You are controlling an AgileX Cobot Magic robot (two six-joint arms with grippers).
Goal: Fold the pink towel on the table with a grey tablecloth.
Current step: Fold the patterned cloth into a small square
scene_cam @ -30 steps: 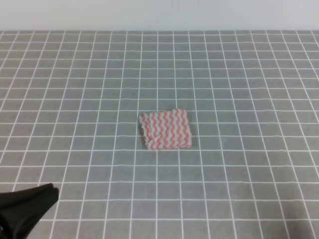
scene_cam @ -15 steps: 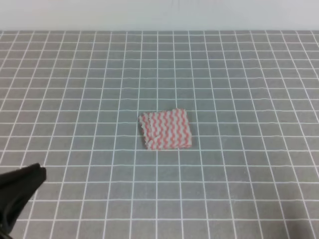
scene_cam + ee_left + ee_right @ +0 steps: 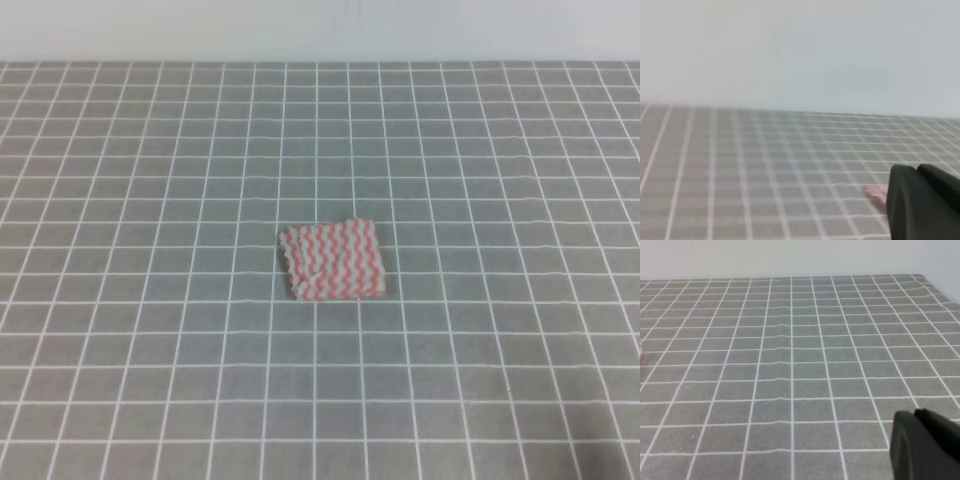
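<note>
One pink towel [image 3: 333, 260] folded flat mid-table on the grey tablecloth [image 3: 480, 150].

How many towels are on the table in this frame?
1. The towel lies folded near the middle of the table, clear of both arms. A pink sliver of it shows in the left wrist view. Nothing stands on the table that could hide another.
</note>
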